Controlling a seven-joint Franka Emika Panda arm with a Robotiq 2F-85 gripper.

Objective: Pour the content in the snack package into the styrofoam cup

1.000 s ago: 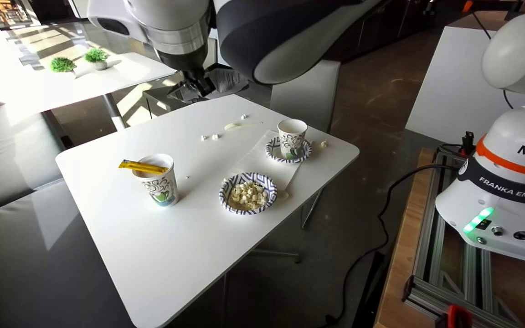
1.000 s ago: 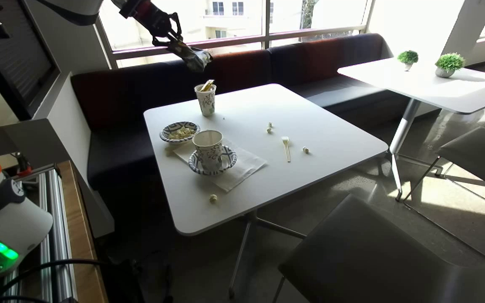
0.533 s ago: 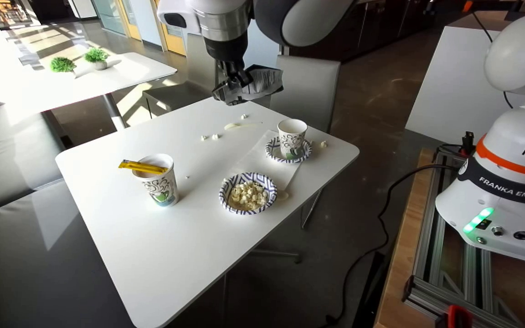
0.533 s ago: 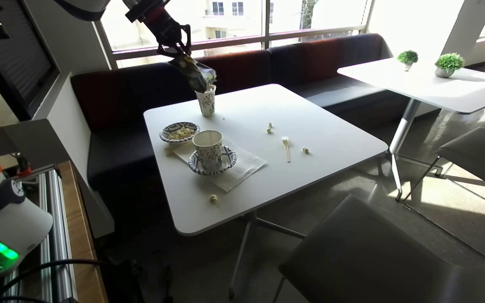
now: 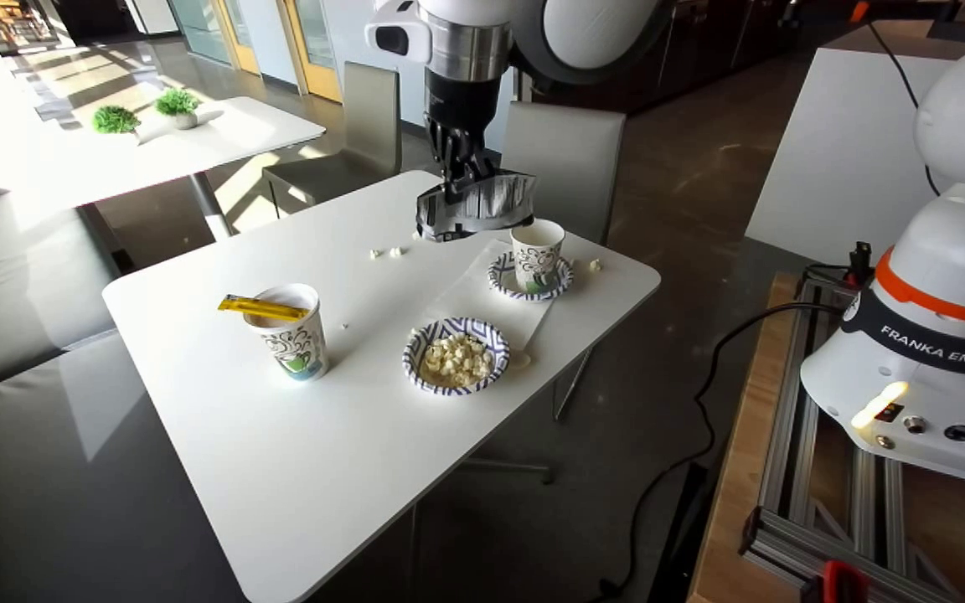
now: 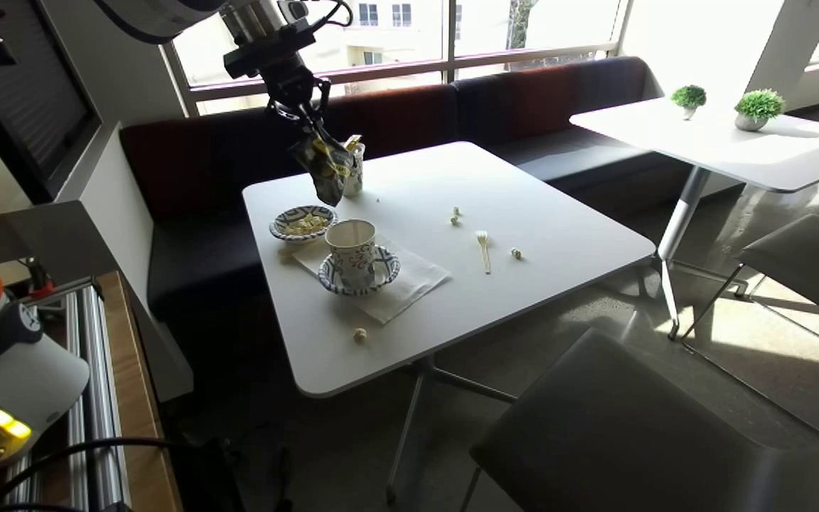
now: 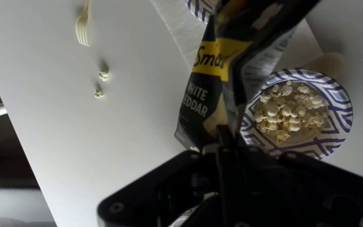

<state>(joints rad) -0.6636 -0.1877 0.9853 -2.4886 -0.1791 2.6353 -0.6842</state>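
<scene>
White bench [image 5: 348, 452] carrying cup on paper dish | pincer [image 7: 228, 140] pinching snack package [image 7: 206, 82] above bench | step, judged: positioning before pouring | next, probably: centre over cup, then tip

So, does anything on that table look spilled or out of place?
Yes: loose popcorn pieces lie directly on the tabletop, outside the patterned bowl holding more, so they look spilled. The fork also lies off the napkin.

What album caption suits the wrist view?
Tool gripping a snack package above a white table with a popcorn bowl.
</scene>
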